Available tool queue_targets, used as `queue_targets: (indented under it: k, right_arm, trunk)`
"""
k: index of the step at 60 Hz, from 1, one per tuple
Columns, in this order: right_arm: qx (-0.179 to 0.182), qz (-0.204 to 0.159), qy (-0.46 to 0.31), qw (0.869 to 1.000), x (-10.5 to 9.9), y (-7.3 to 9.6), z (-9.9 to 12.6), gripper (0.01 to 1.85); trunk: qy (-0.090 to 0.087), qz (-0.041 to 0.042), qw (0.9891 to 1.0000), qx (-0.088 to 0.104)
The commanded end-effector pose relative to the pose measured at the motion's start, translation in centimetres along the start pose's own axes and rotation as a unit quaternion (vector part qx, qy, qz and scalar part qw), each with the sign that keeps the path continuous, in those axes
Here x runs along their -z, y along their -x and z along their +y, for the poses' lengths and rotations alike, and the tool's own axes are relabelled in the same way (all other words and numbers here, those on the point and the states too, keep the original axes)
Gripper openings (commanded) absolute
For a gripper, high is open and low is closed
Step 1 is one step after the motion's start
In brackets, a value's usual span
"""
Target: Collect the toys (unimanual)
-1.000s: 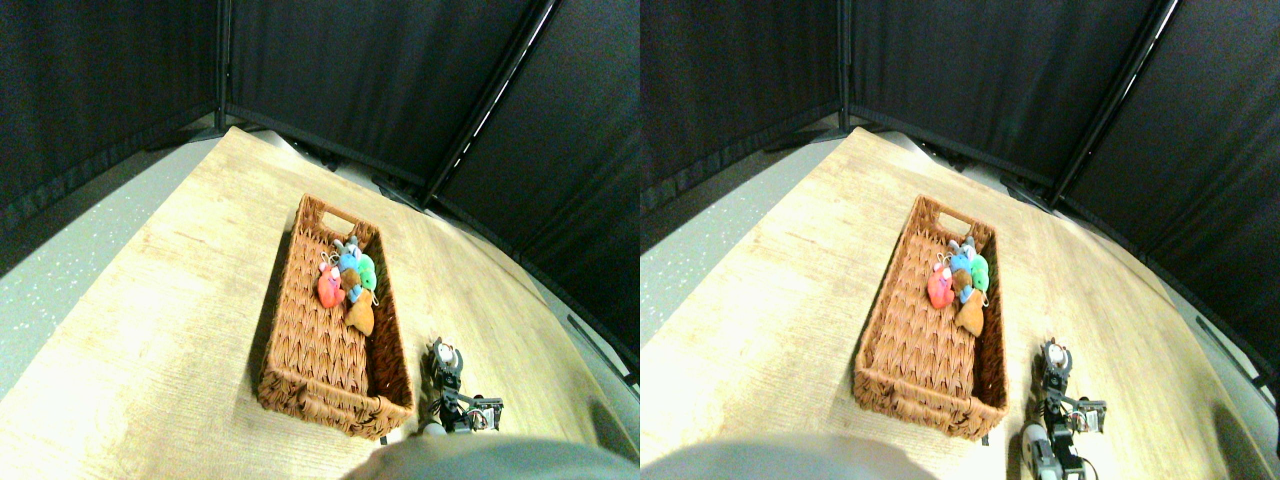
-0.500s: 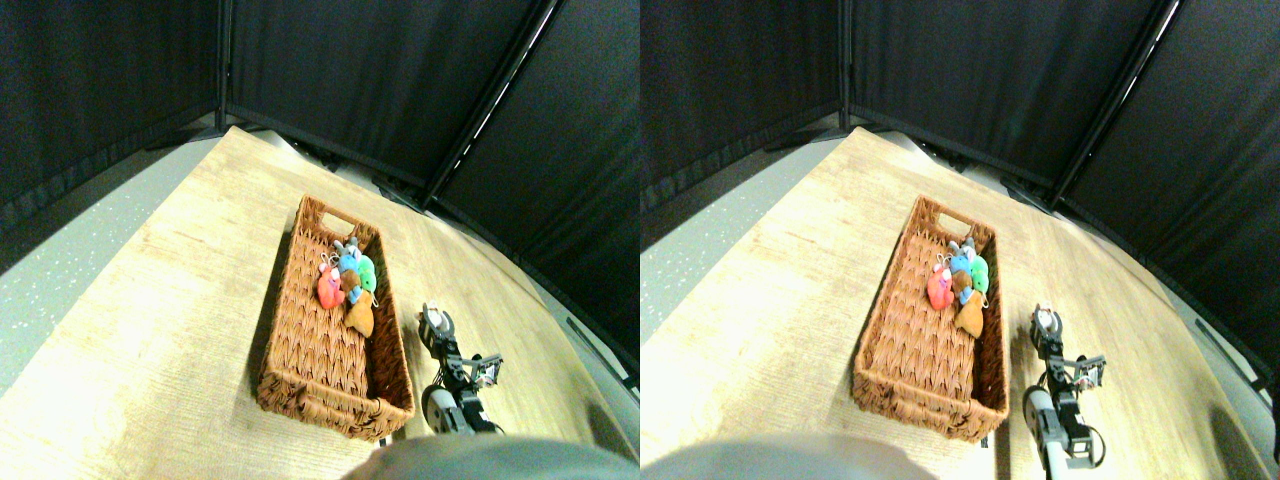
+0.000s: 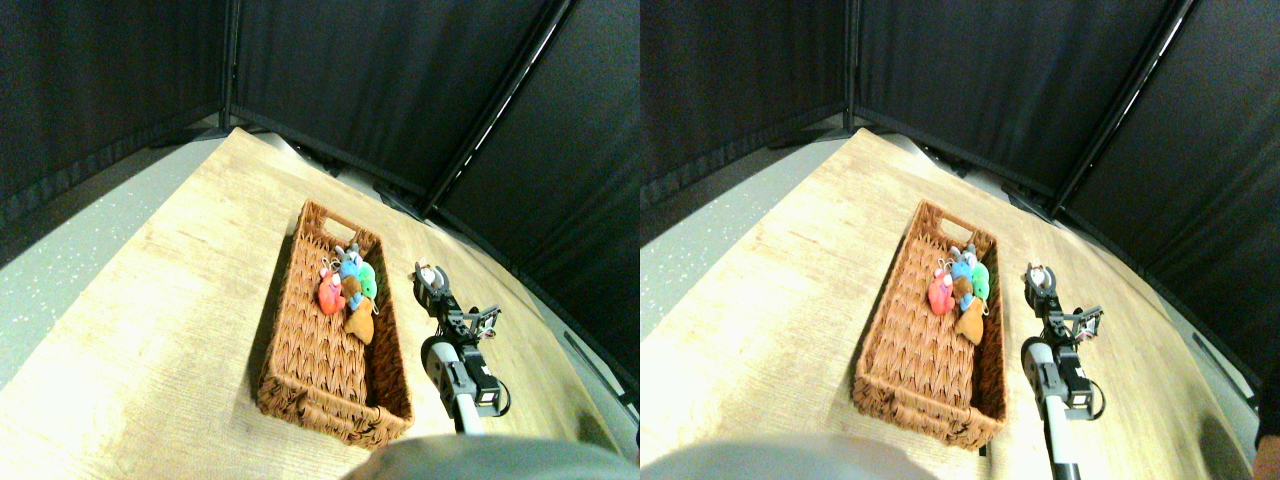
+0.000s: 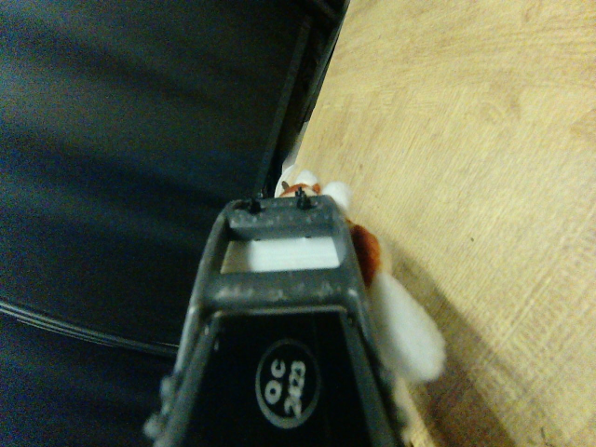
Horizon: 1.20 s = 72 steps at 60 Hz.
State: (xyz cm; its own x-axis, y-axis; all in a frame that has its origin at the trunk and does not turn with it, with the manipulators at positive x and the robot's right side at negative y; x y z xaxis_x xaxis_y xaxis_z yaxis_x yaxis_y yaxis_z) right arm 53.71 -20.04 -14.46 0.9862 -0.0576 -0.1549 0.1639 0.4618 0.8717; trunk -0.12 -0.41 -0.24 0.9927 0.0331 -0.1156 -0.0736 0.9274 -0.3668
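A brown wicker basket [image 3: 283, 310] lies lengthwise on the wooden table. Several toys sit bunched in its far half: a pink-red one [image 3: 330, 290], a blue one [image 3: 349, 262], a green one [image 3: 368, 280], a brown one [image 3: 351, 288] and a tan one [image 3: 361, 322]. My right gripper [image 3: 430, 280] hangs just right of the basket's right wall, level with the toy pile, shut on a small white toy [image 3: 428, 271]. In the wrist view that white and brown plush toy [image 4: 405, 321] bulges out beside the dark jaw frame, above the wooden surface.
Black curtain panels [image 3: 380, 80] close off the back and right of the table. The wooden tabletop [image 3: 150, 330] stretches wide to the basket's left, with grey speckled floor [image 3: 50, 270] beyond its left edge. The table's right edge runs close behind my arm.
My right arm has stretched forward along the basket's right side, carrying the white toy from near the basket's front corner up to beside the toy pile. The toys in the basket have not moved.
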Motion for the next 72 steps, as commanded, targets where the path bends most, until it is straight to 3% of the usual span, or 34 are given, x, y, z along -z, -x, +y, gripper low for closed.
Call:
queue_targets:
  k: [1, 12, 25, 36, 58, 72]
  right_arm:
    - [-0.018, 0.005, 0.018, 1.0, 0.0, -0.2, 1.4, 0.06]
    - [-0.025, 0.027, 0.023, 0.999, 1.5, -0.5, 4.1, 0.06]
    - [-0.035, 0.043, 0.028, 0.998, 3.2, -0.9, 5.5, 0.06]
    - [-0.045, 0.09, 0.004, 0.995, 5.3, -1.4, 6.7, 0.06]
    - [-0.041, 0.137, -0.011, 0.99, 8.1, -1.7, 7.1, 0.06]
    - [-0.035, 0.12, -0.019, 0.992, 8.7, -1.5, 6.5, 0.06]
  trunk:
    - [0.017, -0.0031, 0.9998, -0.006]
    - [0.029, -0.0098, 0.9994, -0.014]
    - [0.043, -0.0156, 0.9985, -0.029]
    - [0.054, -0.0199, 0.9976, -0.038]
    - [0.07, -0.0236, 0.9961, -0.047]
    - [0.072, -0.0207, 0.996, -0.048]
